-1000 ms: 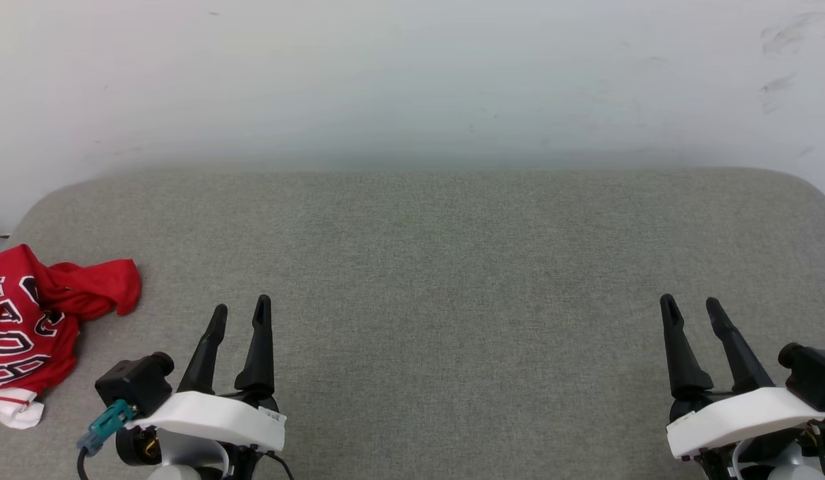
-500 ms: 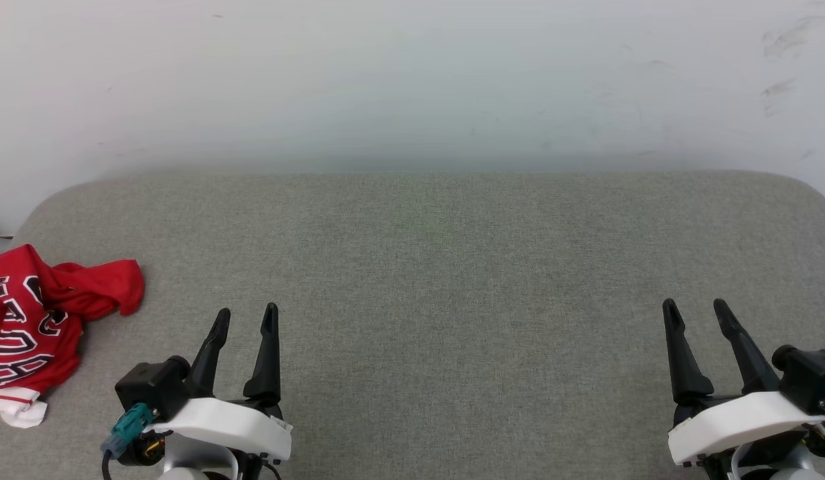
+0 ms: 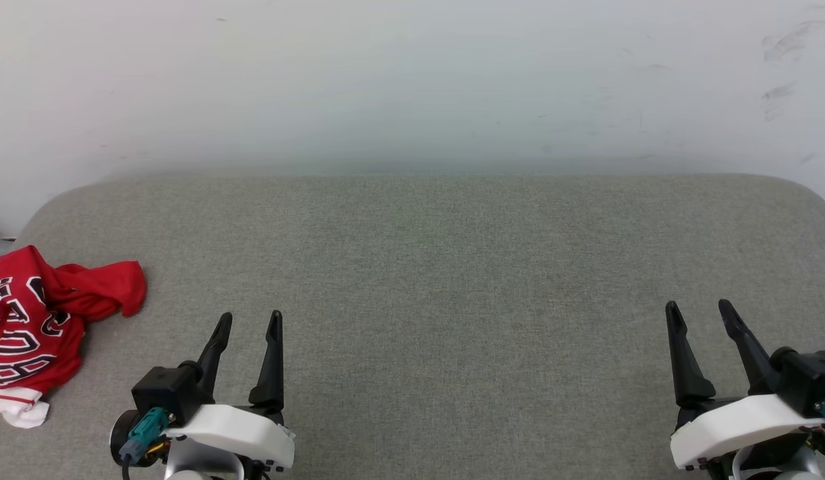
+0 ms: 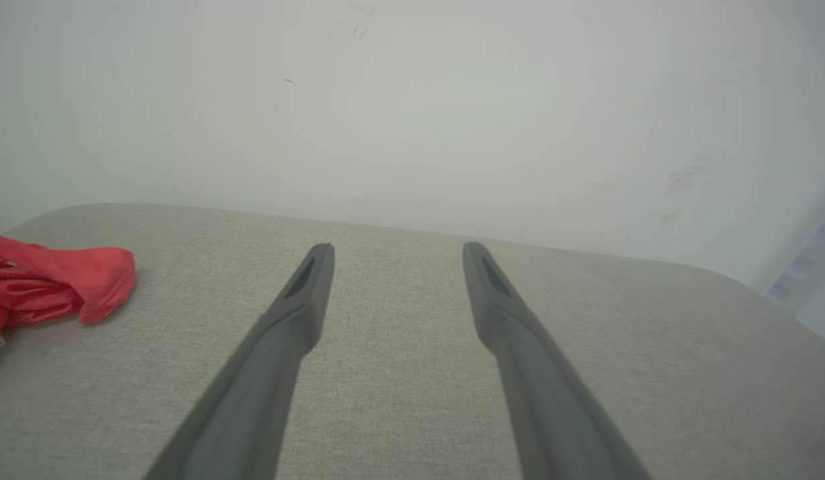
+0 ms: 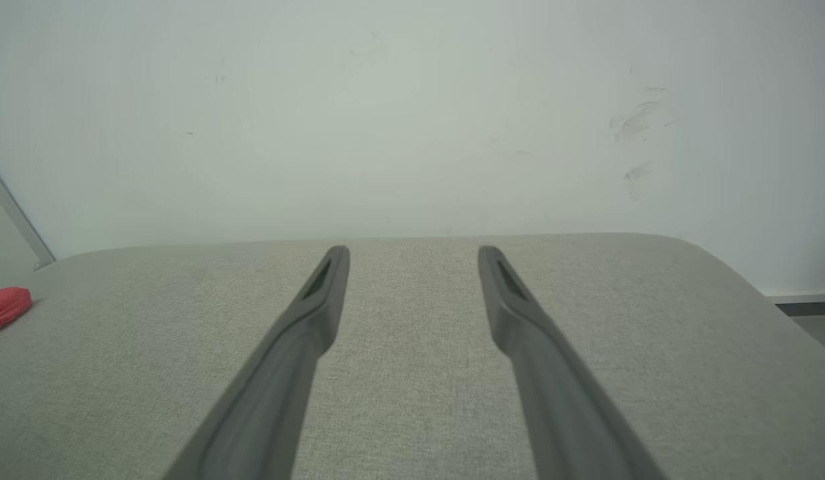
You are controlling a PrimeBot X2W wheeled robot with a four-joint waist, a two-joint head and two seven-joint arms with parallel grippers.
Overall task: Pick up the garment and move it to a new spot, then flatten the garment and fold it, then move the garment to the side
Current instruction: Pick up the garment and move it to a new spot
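Observation:
The garment (image 3: 39, 327), a red jersey with black white-outlined lettering and a white sleeve end, lies crumpled at the far left edge of the grey cushioned surface (image 3: 425, 267). In the left wrist view the garment (image 4: 59, 283) shows as a red fold at the left edge; a small red bit of the garment (image 5: 5, 307) shows at the left of the right wrist view. My left gripper (image 3: 249, 319) hovers open at the lower left, to the right of the garment and apart from it. My right gripper (image 3: 699, 309) stands open at the lower right, nothing between its fingers.
A pale wall (image 3: 412, 80) with a few scuff marks rises right behind the cushioned surface. The surface has rounded back corners, and its left edge runs just beside the garment.
Both grippers have drawn back toward the bottom of the head view, the left one more and slightly rightward. The garment has not moved.

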